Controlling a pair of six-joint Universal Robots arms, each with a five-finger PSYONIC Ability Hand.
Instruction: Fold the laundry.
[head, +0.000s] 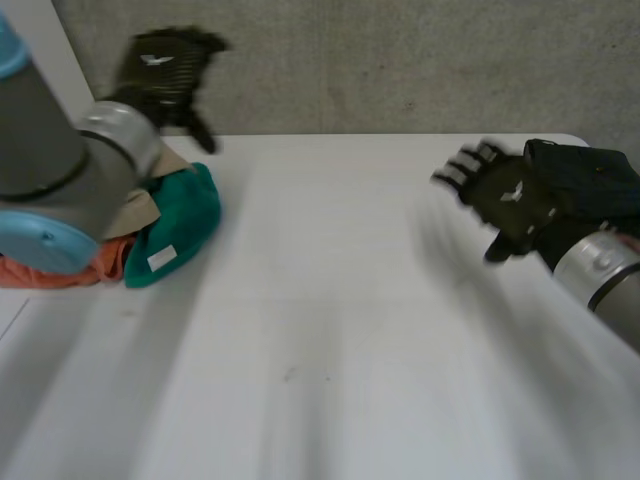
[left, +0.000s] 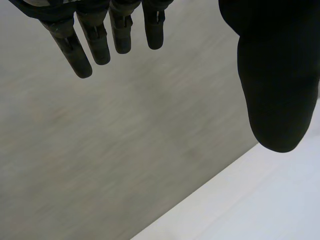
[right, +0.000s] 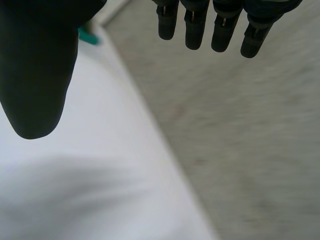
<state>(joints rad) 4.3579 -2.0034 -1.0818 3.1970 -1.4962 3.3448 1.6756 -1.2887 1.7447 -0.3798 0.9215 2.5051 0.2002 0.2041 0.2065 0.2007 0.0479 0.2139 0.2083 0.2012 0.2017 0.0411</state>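
Left hand (head: 165, 70) raised just beyond the laundry, fingers (left: 95, 42) straight, thumb well apart, holding nothing, right hand (head: 505, 195) over right side of white table (head: 330, 330), fingers (right: 195, 30) straight, empty, green cloth (head: 180, 225) and orange cloth (head: 60, 272) bunched together at table's left, beneath left arm (head: 60, 160).

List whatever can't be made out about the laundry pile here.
- Head view: the left arm covers part of the pile, so the orange cloth and tan cloth show as strips, and the number of pieces is uncertain.
- Head view: the orange cloth also runs off the edge.
- Head view: the white tag on the green cloth is too small to read.
- Right wrist view: the right hand hides all but a sliver of the green cloth behind its thumb.
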